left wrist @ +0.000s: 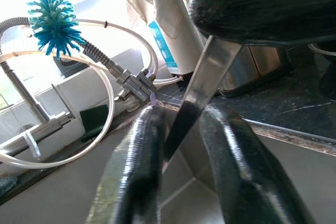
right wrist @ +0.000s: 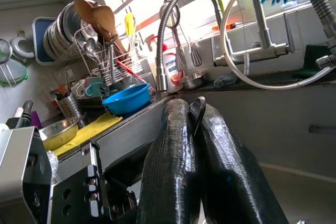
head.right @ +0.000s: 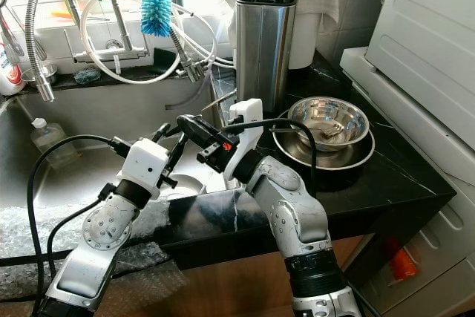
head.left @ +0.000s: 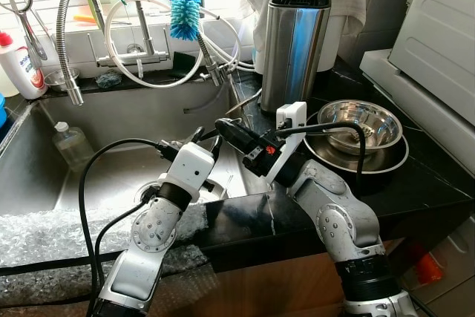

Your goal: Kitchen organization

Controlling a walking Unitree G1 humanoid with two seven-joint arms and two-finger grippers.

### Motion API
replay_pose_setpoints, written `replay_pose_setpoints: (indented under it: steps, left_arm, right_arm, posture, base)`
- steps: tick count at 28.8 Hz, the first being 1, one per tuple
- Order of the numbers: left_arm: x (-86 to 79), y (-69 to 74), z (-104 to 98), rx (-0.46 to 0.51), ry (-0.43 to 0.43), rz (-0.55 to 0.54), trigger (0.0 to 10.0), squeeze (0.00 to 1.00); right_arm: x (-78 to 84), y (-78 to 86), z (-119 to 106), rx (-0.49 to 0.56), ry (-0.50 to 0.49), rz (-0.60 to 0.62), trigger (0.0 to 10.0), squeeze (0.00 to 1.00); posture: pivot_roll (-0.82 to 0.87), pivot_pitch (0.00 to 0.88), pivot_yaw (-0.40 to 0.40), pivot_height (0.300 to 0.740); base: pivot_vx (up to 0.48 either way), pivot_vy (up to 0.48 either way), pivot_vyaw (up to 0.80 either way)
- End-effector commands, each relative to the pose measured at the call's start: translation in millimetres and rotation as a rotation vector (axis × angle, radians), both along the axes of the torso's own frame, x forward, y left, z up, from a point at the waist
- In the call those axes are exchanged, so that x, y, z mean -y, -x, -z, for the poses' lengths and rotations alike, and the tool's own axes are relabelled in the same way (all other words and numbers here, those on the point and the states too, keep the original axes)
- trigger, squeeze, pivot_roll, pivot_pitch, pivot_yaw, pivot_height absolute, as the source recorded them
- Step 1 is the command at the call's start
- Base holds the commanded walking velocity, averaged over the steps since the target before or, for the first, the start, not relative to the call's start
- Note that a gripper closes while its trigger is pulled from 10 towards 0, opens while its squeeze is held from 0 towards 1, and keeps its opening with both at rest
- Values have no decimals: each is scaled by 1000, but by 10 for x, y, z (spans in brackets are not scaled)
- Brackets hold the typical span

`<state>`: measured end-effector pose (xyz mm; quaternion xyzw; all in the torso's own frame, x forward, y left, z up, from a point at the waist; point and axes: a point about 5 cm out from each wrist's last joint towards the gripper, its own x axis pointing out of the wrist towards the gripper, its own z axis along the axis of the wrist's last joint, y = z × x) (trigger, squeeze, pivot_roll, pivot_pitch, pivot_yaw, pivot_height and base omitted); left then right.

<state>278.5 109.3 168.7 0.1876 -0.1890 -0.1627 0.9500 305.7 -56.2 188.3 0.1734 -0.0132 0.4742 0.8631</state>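
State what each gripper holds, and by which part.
Right gripper is shut on the knife's black handle end; left gripper is open around the knife blade.

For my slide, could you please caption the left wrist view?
Left gripper fingers straddle a knife blade above the sink.

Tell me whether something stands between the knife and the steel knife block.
Nothing visible does. The right pincer holds the knife beside the sink, with open air up to the knife block behind it. The left pincer straddles the blade, on the sink side.
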Motion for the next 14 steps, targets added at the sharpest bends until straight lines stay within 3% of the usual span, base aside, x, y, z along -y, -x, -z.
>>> replay_pose_setpoints:
  steps: [1, 13, 14]
  left_arm:
    - [22, -15, 23, -13, -17, 12, 0, 0]
    - [25, -12, 39, -20, -22, 13, 0, 0]
    - [26, -12, 41, -20, -22, 13, 0, 0]
  right_arm:
    - [-54, 42, -113, 43, -16, -33, 10000, 0]
    - [-47, 38, -138, 50, -23, -22, 10000, 0]
    - [-46, 37, -138, 50, -23, -20, 10000, 345]
  posture:
    - [-26, 0, 16, 740]
    - [-27, 0, 17, 740]
    - [-26, 0, 17, 740]
  base:
    - [0, 0, 0]
    - [0, 0, 0]
    - [0, 0, 0]
